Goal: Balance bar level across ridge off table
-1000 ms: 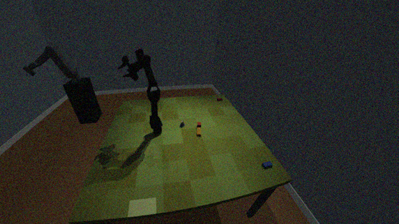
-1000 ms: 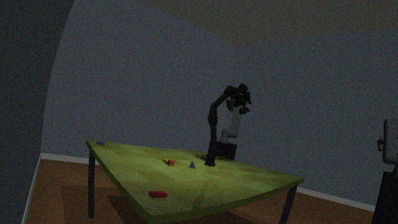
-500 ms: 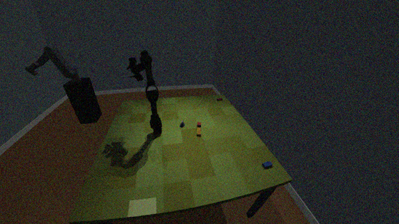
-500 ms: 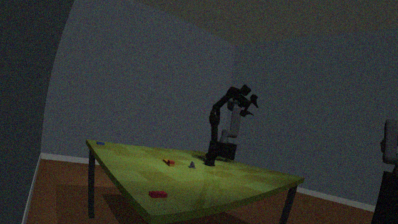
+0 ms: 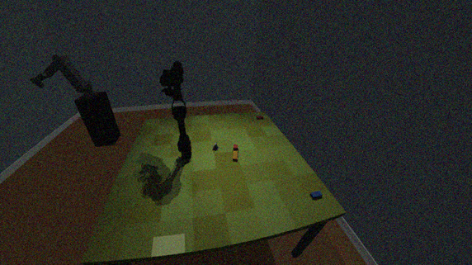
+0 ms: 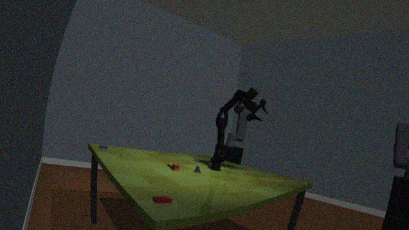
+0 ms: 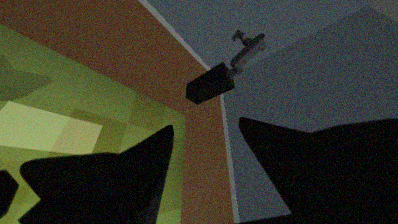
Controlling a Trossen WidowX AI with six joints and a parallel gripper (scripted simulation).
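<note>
Top view shows the table [image 5: 225, 200], a green checkered slab on dark legs over a red-brown floor [image 5: 29, 229]. Off its far left corner stands a dark box-shaped stand [image 5: 97, 117] carrying a jointed arm of its own. My arm [image 5: 180, 124] rises from the far middle of the table, and its shadow [image 5: 155, 180] falls on the table to the left of my base. My claw [image 6: 259, 111] hangs high above the table, well apart from everything on it, fingers spread partway with nothing between them; in the wrist view the two dark fingers show against table, floor, wall and the distant stand.

On the table near my base lies the bar [image 5: 235, 152], orange with a red end, flat on the surface. Just beside it, toward my base, sits the ridge [image 5: 215, 147], a small dark wedge; the two are near but apart. A red block [image 6: 162, 199] lies close to one table edge, and a blue block [image 5: 316, 194] sits near another corner.
</note>
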